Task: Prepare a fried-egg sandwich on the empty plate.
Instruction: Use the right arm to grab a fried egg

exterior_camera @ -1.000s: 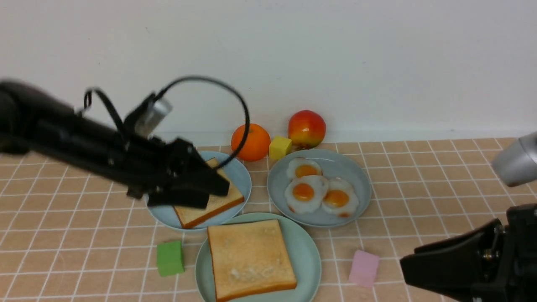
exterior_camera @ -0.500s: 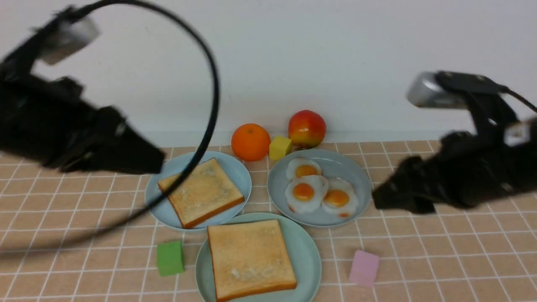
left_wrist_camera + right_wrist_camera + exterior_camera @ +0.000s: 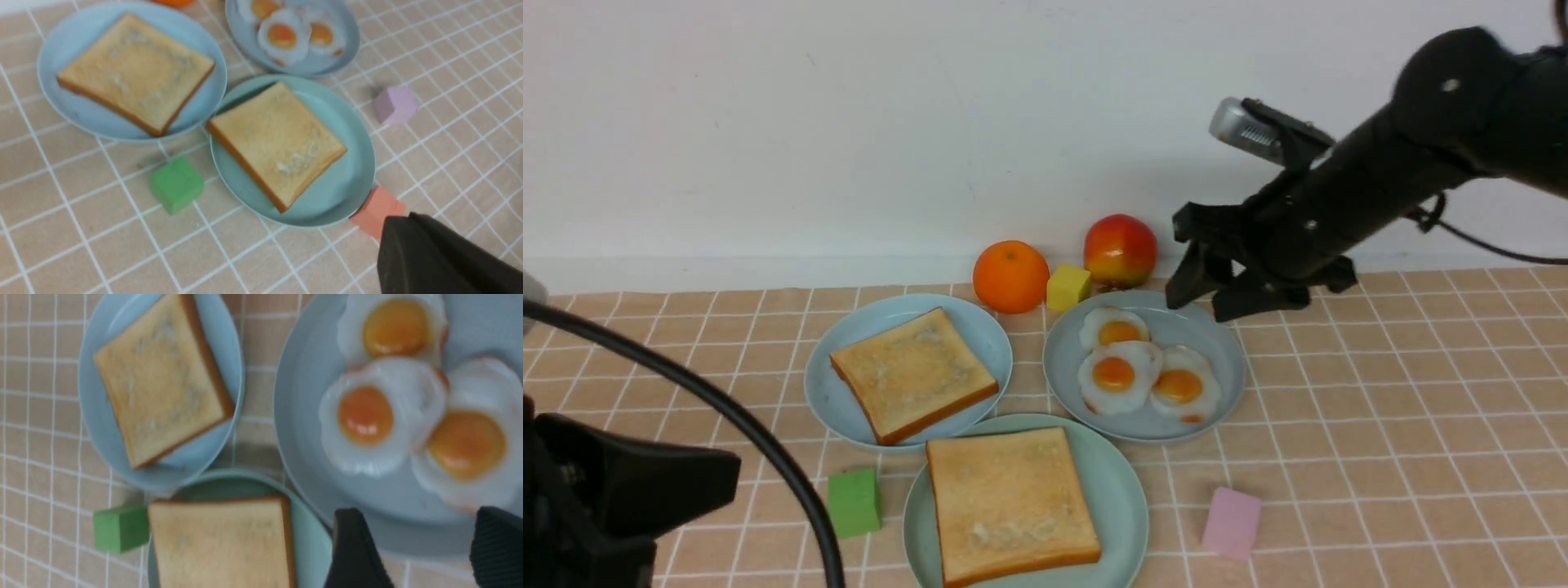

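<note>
One toast slice [image 3: 1011, 505] sits on the mint plate [image 3: 1129, 490], front centre; egg step is up. Right gripper [image 3: 1199, 304] hovers open, empty, above the far rim of the egg plate [image 3: 1227, 367]; next likely needs a descent onto one egg [image 3: 1116, 375]. Left gripper [image 3: 707, 480] closed, empty.

Peach tiles with a white grid cover the bench [image 3: 1380, 425]. The mint-green plate [image 3: 1125, 490] carries golden-brown toast [image 3: 1010, 502]; white eggs [image 3: 1119, 388] have orange yolks.
</note>
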You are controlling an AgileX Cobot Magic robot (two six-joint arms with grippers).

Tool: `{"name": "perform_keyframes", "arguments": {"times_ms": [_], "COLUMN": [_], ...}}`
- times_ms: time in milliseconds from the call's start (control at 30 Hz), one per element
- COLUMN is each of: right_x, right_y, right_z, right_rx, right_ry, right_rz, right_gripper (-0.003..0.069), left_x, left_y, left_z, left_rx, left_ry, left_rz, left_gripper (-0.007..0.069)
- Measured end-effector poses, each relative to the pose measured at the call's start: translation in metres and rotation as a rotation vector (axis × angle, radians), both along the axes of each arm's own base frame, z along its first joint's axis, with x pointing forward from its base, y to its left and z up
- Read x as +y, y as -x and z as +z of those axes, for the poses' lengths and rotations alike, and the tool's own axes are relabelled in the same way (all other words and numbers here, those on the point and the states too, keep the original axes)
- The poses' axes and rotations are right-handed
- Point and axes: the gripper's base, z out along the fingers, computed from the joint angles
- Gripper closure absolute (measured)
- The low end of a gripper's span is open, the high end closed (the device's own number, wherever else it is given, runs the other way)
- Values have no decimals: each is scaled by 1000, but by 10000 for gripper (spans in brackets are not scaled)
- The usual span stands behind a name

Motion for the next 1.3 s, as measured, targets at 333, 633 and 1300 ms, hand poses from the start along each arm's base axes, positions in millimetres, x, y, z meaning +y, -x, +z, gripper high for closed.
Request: {"name": "perform_keyframes", "arguments": {"times_ms": [333, 633, 1300], "right_x": [7, 11, 15], "right_y": [-45, -61, -66], "right_z": [-50, -84, -98], "right_rx": [57, 145, 174], "right_ry": [112, 94, 42], "right_rz": [76, 11, -15], "right_gripper": [316, 319, 442], "left_x": [-2, -17, -27], "left_y": [-8, -9, -20], "left_z": [-1, -4, -17], "left_rx": [-44, -37, 31], "left_ry": [-22, -14, -49], "left_rz": [-43, -163, -219], "left_gripper": [638, 638, 638]}}
